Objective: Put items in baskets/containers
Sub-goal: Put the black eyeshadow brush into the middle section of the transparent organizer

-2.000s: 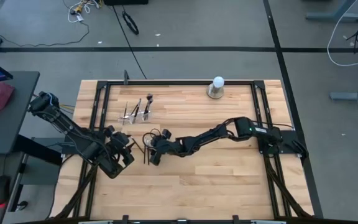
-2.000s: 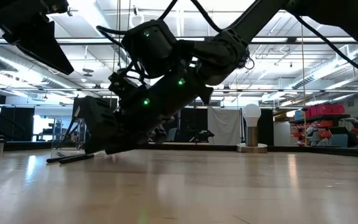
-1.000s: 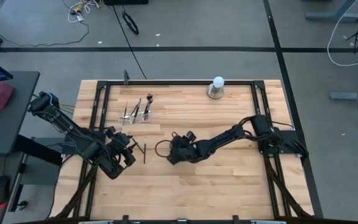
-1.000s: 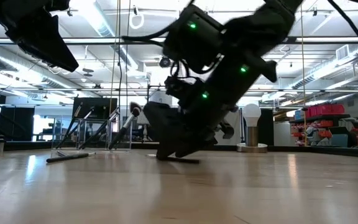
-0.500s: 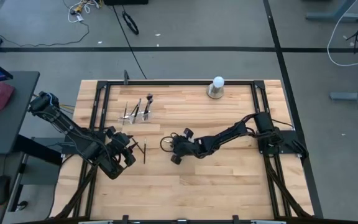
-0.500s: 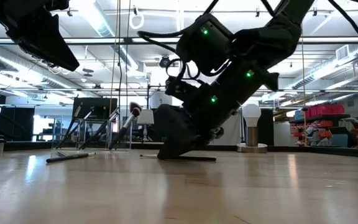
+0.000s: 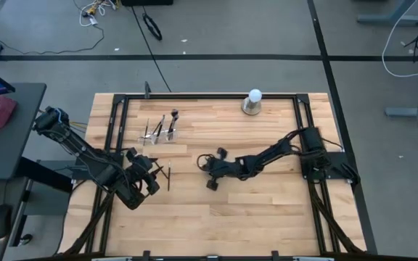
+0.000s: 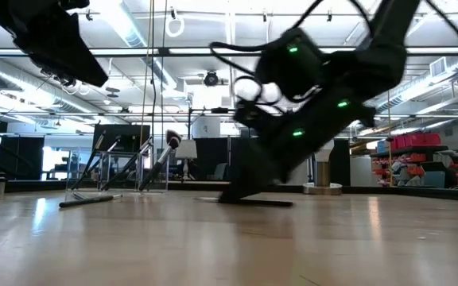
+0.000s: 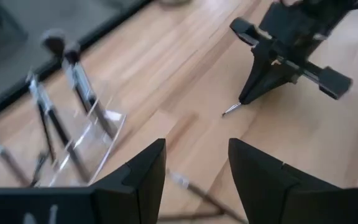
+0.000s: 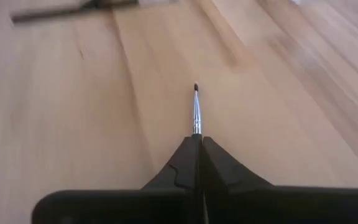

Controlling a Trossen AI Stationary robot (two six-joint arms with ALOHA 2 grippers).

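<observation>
Near the middle of the surface (image 7: 267, 203), the right pincer (image 10: 197, 144) is pressed together on a thin brush (image 10: 196, 112), whose silver ferrule and dark tip stick out past the fingers, low over the wood. Toward the left edge, the left pincer (image 9: 194, 165) hangs with fingers spread, just beside a loose brush (image 7: 168, 177). Farther back, the clear holder (image 7: 158, 136) stands with several brushes upright inside.

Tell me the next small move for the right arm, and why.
Probably lift straight up. The right pincer is shut on a thin brush, its tip sticking out ahead, still low over the table. The clear holder stands farther off, so it needs height before carrying.
</observation>
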